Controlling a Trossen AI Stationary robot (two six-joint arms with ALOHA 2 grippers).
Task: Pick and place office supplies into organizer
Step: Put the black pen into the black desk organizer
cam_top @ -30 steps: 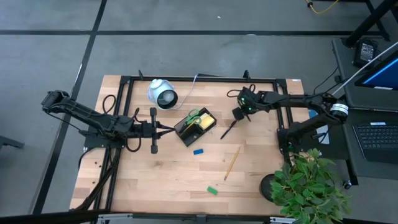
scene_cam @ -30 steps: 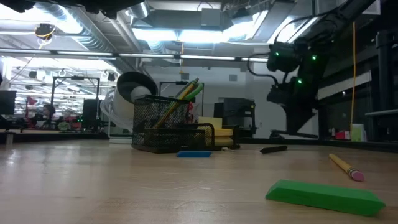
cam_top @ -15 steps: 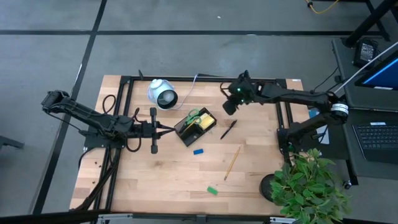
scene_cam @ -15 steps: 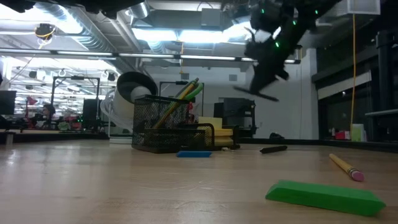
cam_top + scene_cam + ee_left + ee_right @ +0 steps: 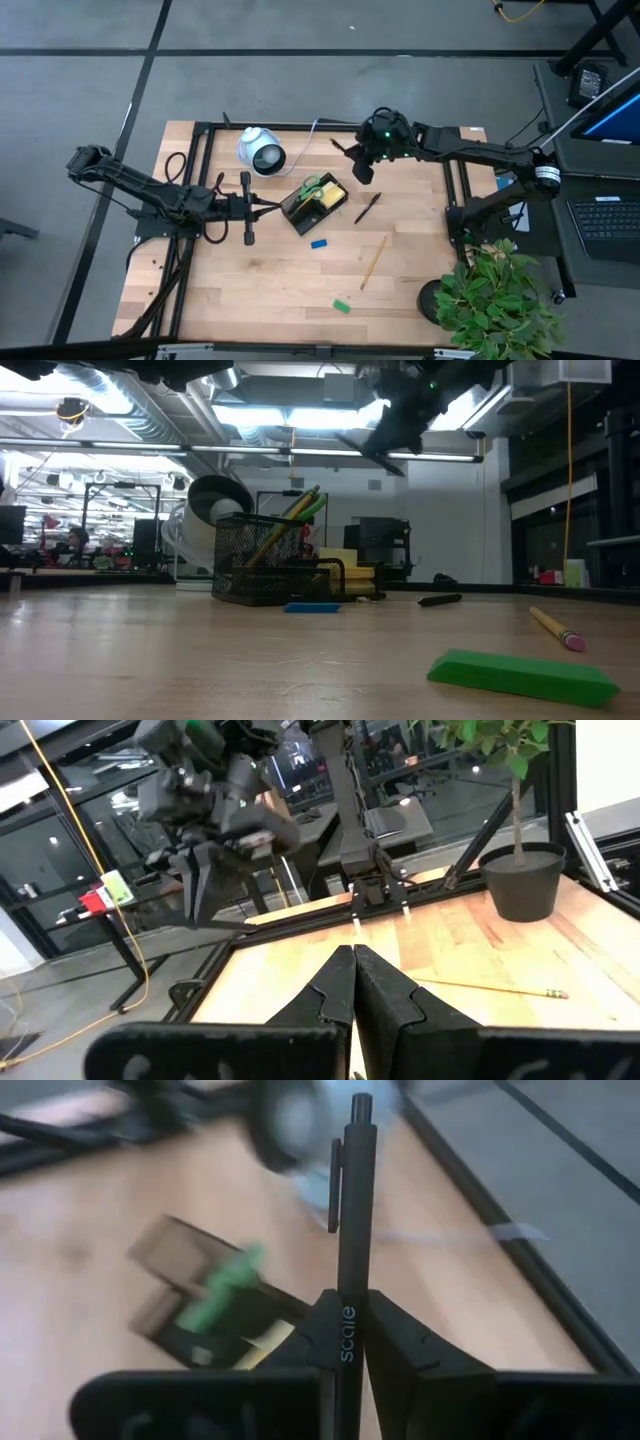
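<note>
My right gripper [image 5: 362, 160] hangs high over the table's far side, right of the white round device, shut on a black pen [image 5: 355, 1200]. The black mesh organizer [image 5: 303, 208] stands mid-table with green-handled scissors [image 5: 315, 185], a pencil [image 5: 285, 520] and the yellow sticky-note pad [image 5: 331, 195] in it. A second black pen [image 5: 366, 207], a pencil [image 5: 373, 262], a blue block [image 5: 319, 243] and a green block [image 5: 342, 306] lie flat on the wood. My left gripper [image 5: 265, 208] waits shut, high, just left of the organizer. My right gripper pinches the black pen's barrel [image 5: 346, 1295] between its two fingers [image 5: 400, 1342]. The pen runs on forward past the fingertips, its clip end [image 5: 360, 1110] farthest out. It is lifted clear of the table and slants in the air [image 5: 372, 452].
The white round device [image 5: 262, 152] with its cable sits at the far side, left of my right gripper. A potted plant [image 5: 495, 295] stands at the table's near right corner. Bare wood lies near the near edge around the green block.
My right gripper has risen well above the table and swung toward the far-left, toward the white device, tipping as it went. The pen it holds has gone up with it. The pen on the table, the organizer and my left arm have kept still.
</note>
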